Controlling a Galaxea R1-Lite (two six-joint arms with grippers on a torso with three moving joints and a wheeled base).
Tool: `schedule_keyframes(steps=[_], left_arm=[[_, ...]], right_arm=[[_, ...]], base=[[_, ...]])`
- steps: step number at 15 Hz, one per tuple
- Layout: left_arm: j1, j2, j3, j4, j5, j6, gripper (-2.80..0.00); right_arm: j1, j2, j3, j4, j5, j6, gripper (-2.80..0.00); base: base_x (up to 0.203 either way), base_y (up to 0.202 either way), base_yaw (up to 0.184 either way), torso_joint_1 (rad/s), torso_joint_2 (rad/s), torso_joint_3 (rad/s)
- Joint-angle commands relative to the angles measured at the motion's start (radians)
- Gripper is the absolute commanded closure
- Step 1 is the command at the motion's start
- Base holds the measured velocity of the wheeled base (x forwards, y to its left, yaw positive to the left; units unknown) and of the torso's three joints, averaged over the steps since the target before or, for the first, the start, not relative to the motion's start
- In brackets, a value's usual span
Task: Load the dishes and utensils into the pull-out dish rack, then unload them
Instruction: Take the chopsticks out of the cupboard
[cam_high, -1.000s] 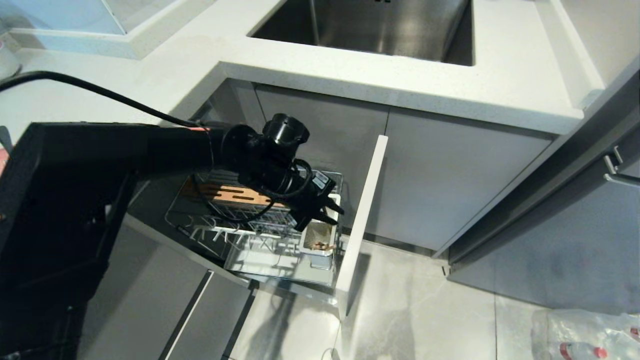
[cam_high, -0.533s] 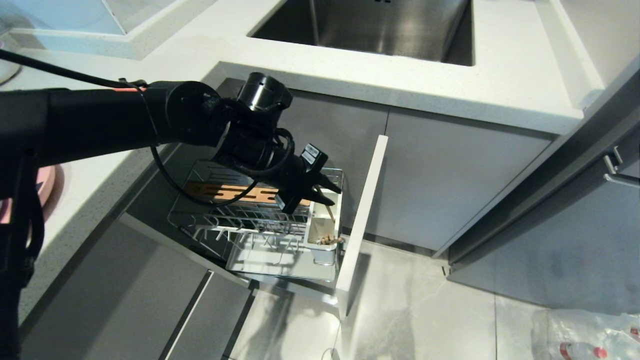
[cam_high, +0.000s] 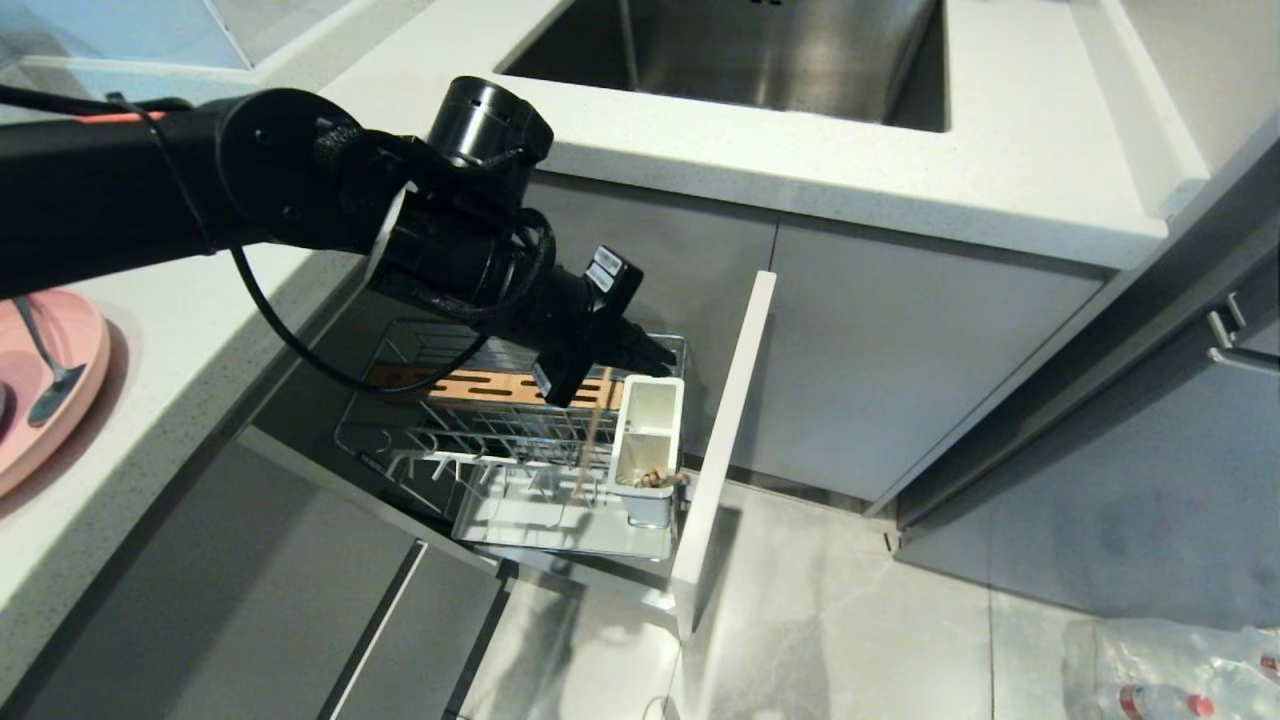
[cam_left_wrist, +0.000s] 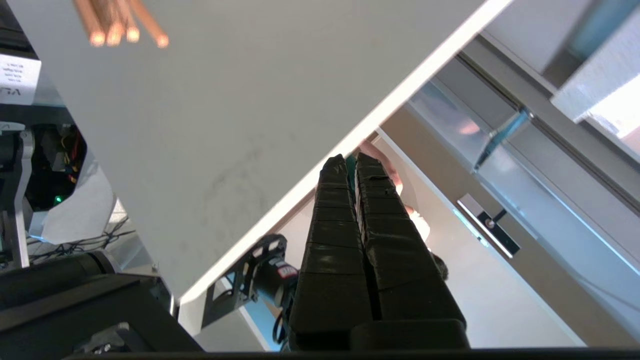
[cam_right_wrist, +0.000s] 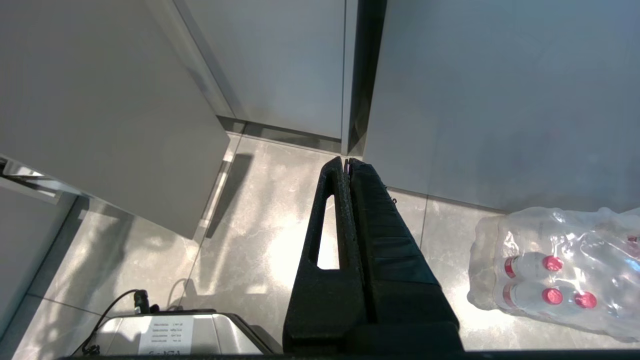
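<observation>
My left gripper (cam_high: 662, 357) hovers above the pull-out dish rack (cam_high: 520, 432), just over its white utensil cup (cam_high: 648, 425). Its fingers (cam_left_wrist: 345, 210) are pressed together with nothing between them. The chopsticks (cam_high: 592, 440) show as a thin blurred streak below the gripper, left of the cup and in front of the rack's wires. In the left wrist view their ends (cam_left_wrist: 120, 27) are well apart from the fingers. A pink plate (cam_high: 70, 420) lies on the counter at far left with a slim metal utensil (cam_high: 42, 365) on it. My right gripper (cam_right_wrist: 347, 161) is shut over the floor.
The rack's front panel (cam_high: 725, 440) stands out towards the floor. Above it are the counter (cam_high: 900, 170) and the sink (cam_high: 740, 50). Lower grey drawers (cam_high: 400, 620) jut out at the left. A wrapped pack of water bottles (cam_high: 1180, 670) lies on the floor at right.
My left arm has risen up and left from the utensil cup, drawing the chopsticks out with it. They now blur downward beside the cup, clear of the closed fingers.
</observation>
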Motion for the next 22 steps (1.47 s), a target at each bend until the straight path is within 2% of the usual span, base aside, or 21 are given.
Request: schedule_keyframes(steps=[1,7,10,16,17,18,22], left_arm=[[-0.005,-0.025,0.0,0.009,-0.002,-0.007,0.0],[-0.017,-0.038,0.0,0.018,0.0,-0.006,0.0],[-0.019,-0.03,0.0,0.026,0.044,0.0,0.0],[-0.012,0.092,0.0,0.048,0.067,0.023,0.0],[-0.012,0.095,0.0,0.049,0.067,0.038,-1.18],[-0.012,0.101,0.0,0.05,0.075,0.041,-2.8],[-0.006,0.143,0.0,0.047,0.085,0.045,-2.8]], right_arm=[[0.0,0.0,0.0,0.0,-0.001,0.0,0.0],[0.0,0.0,0.0,0.0,-0.001,0.0,0.0],[0.0,0.0,0.0,0.0,0.0,0.0,0.0],[0.0,0.0,0.0,0.0,0.0,0.0,0.0],[0.0,0.0,0.0,0.0,0.0,0.0,0.0],[0.0,0.0,0.0,0.0,0.0,0.0,0.0],[0.0,0.0,0.0,0.0,0.0,0.0,0.0]], base=[[0.0,0.0,0.0,0.0,0.0,0.0],[0.0,0.0,0.0,0.0,0.0,0.0],[0.0,0.0,0.0,0.0,0.0,0.0],[0.0,0.0,0.0,0.0,0.0,0.0],[0.0,0.0,0.0,0.0,0.0,0.0],[0.0,0.0,0.0,0.0,0.0,0.0],[0.0,0.0,0.0,0.0,0.0,0.0]])
